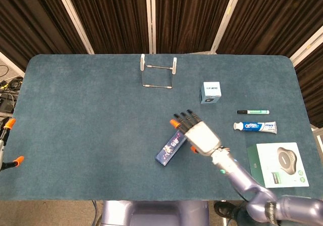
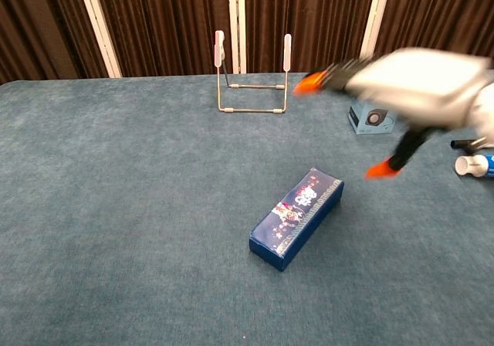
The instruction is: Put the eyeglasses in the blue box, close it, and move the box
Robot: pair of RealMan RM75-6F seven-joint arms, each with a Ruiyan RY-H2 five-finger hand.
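The blue box [image 1: 170, 148] [image 2: 297, 217] lies closed on the teal table, its long side running diagonally, with a printed pattern on the lid. My right hand [image 1: 196, 133] [image 2: 401, 89] hangs above and to the right of it, fingers spread, holding nothing; it is blurred in the chest view. No part of it touches the box. The eyeglasses are not visible in either view. My left hand shows only in the head view.
A wire stand [image 1: 158, 71] [image 2: 252, 74] stands at the back centre. A small light-blue carton [image 1: 210, 92] [image 2: 370, 113], a marker [image 1: 253, 112], a toothpaste tube [image 1: 255, 127] and a white-green package [image 1: 278, 164] sit to the right. My left hand's orange fingertips show at the left edge.
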